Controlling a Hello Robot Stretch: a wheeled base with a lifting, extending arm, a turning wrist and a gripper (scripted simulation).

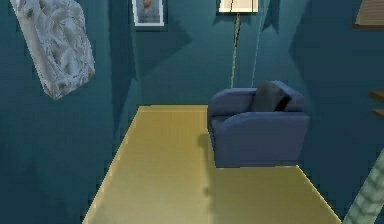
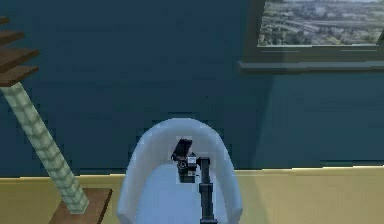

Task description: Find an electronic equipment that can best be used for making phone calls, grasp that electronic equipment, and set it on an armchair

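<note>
Two armchairs were in sight: a blue armchair (image 1: 258, 125) on the yellow floor (image 1: 170, 170) by the far wall in the forward view, below a lamp (image 1: 238, 8), and a pale armchair (image 2: 150, 155) in the arm side view, with the arm (image 2: 207, 195) lying over its seat. The claw (image 2: 183, 153) sat above the middle of that seat, toward the curved back. How wide it stood could not be told. Nor could it be told whether it had hold of anything, since the seat lay right behind its dark end. The phone, if it was there, could not be picked apart from the claw's own body.

The likeliest trouble was a release from too high. A flat, hard phone would probably bounce or skid on the cushion toward the seat's front edge and drop to the floor. Pulling the arm back low could also drag the phone along or knock the pale armchair's rim. A checked post (image 2: 45, 150) with brown shelves (image 2: 20, 65) stood near its left side, a possible snag if the base turned.

The pale armchair's rounded shell was the nearest thing to a container, and the claw and the arm's end sat within it.
</note>
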